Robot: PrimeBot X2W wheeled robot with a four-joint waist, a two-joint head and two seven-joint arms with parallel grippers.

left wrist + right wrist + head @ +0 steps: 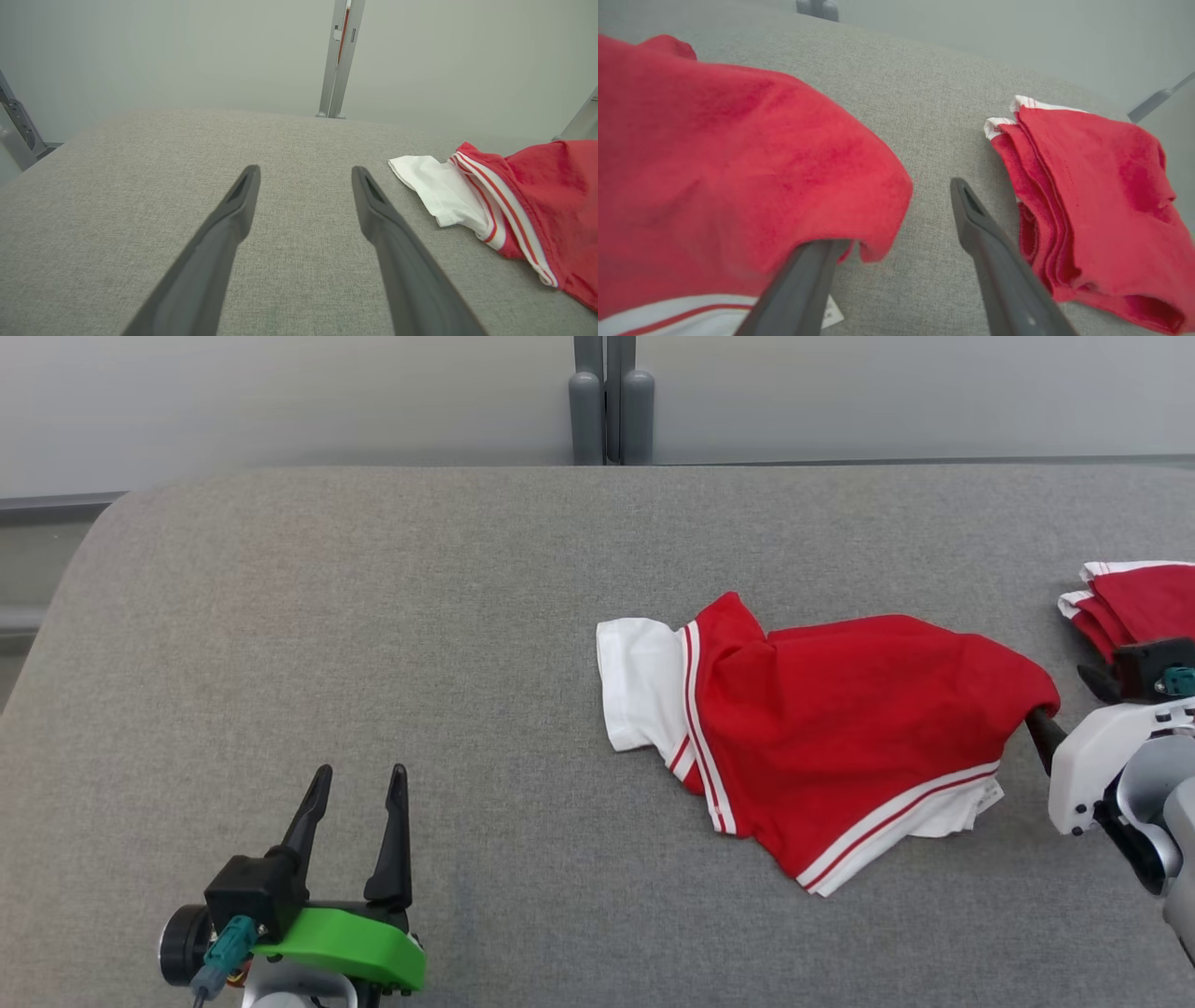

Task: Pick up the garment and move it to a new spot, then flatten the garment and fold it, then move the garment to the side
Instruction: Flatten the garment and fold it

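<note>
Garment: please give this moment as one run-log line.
garment crumpled on table | right gripper open, one finger under its edge | left gripper open, apart

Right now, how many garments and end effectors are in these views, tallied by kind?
Garments: 2, the crumpled garment and the folded garment
End effectors: 2, the left end effector and the right end effector
Total: 4

Red-and-white garment (pixel 840 728) lies crumpled well right of the spread-fingered left gripper (pixel 361 772), its far corner draped over one finger of the right gripper (pixel 1067 705).
</note>
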